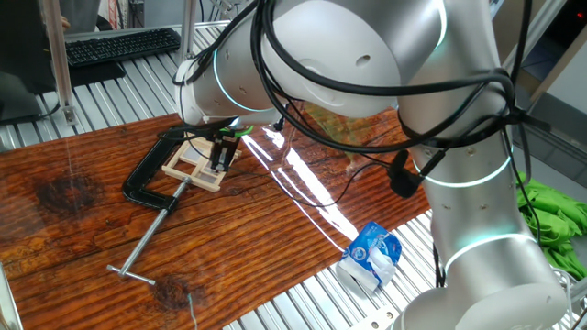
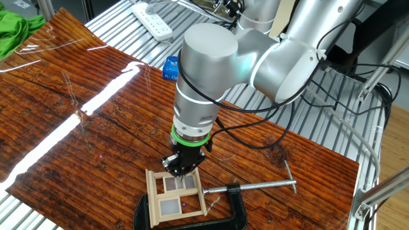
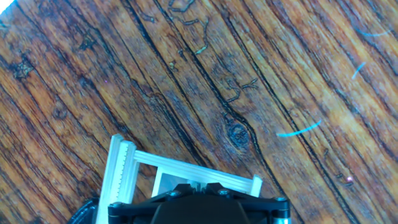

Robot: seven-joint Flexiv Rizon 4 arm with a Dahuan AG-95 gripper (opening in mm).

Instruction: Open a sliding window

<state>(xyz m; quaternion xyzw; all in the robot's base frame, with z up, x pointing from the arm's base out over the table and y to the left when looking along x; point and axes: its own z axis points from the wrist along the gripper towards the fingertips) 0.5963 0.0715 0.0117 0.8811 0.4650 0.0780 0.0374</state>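
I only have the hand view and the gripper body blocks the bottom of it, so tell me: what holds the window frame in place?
Observer: A black C-clamp grips the sliding window from two opposite sides.
Operator: Where is the gripper?
Observer: The gripper is down on the frame's upper part; its jaws are closed.
Operator: Anything else nearby?
Observer: A crumpled blue-and-white packet lies off the wooden board.
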